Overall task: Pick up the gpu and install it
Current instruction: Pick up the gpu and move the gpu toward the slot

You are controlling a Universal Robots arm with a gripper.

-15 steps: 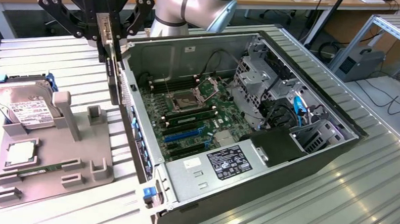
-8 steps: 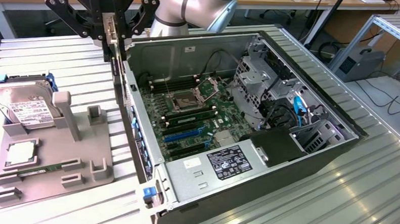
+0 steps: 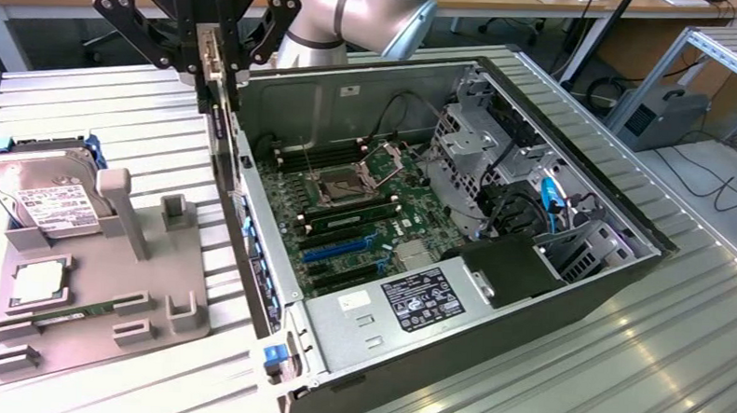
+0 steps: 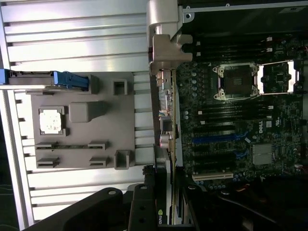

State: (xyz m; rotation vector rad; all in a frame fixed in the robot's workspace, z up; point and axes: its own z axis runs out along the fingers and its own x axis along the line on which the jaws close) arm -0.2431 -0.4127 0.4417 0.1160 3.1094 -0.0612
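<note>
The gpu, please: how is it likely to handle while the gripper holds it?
Probably stiff: the gpu runs straight from the gripper without sagging. Likely fragile, being a thin board seen edge-on. Its metal bracket may make that end heavier.

Even bright light — soft shadows
</note>
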